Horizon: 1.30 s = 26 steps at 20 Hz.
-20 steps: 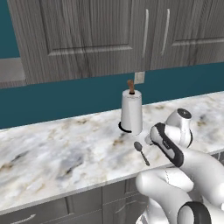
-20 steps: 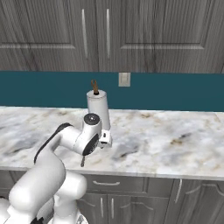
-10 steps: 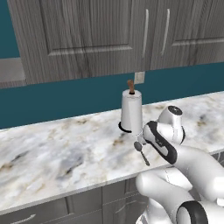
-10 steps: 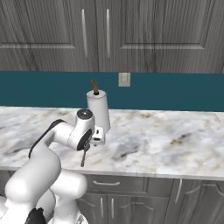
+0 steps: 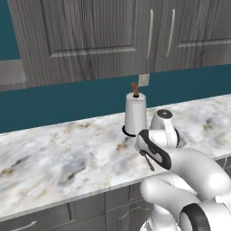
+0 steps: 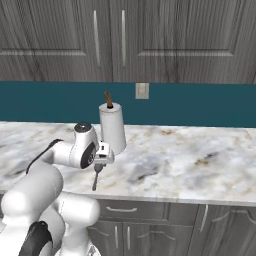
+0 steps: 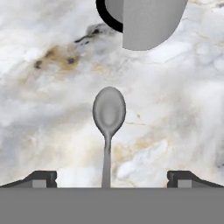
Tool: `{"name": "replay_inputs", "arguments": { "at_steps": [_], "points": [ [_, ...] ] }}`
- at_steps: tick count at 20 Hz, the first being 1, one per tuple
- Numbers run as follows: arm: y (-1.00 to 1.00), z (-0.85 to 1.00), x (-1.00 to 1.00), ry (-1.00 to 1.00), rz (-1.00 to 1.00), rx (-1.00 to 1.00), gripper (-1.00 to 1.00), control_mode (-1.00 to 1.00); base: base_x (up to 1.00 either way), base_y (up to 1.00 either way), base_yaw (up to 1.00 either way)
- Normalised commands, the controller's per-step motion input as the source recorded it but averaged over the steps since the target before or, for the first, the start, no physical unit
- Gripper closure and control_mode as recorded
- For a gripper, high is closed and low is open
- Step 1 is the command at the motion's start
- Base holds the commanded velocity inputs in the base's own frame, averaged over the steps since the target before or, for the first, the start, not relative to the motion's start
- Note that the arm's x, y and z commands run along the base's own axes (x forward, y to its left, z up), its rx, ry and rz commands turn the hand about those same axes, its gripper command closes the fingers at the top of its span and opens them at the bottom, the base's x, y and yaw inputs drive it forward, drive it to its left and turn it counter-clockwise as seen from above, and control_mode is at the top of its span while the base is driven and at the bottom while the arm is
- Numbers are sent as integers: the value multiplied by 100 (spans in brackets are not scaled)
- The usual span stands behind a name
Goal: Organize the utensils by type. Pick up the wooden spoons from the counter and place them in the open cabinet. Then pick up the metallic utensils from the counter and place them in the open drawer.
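Grey metal spoon (image 7: 109, 114) flat on counter (image 7: 43, 109), frame centre: light, stiff, slippery. End effector (image 7: 112, 177) wide open, empty; grip mid-handle.

In the hand view the grey spoon (image 7: 109, 114) lies on the worktop (image 7: 48, 113) below the paper towel roll (image 7: 148, 22), its handle end cut off at the bottom edge, and the roll itself is cut off by the top edge. In the left base view the arm covers most of the spoon (image 5: 148, 161), leaving only a stretch of handle below the roll (image 5: 135, 114).
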Motion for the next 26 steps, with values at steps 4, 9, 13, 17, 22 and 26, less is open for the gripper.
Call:
{"name": "replay_inputs", "arguments": {
  "at_steps": [4, 9, 13, 17, 22, 26],
  "points": [
    [7, -33, -14, 0, -6, -4, -100, -100, 0, 0, 0],
    [1, -41, -8, 0, -11, 0, -100, -100, 0, 0, 0],
    [0, -41, -4, 0, -11, 0, -100, -100, 0, 0, 0],
    [0, -48, -1, 0, -7, 0, -100, -100, 0, 0, 0],
    [0, -50, 0, 4, 0, 0, -100, -100, 0, 0, 0],
    [0, -55, 3, 6, 0, 0, -100, -100, 0, 0, 0]
  ]
}}
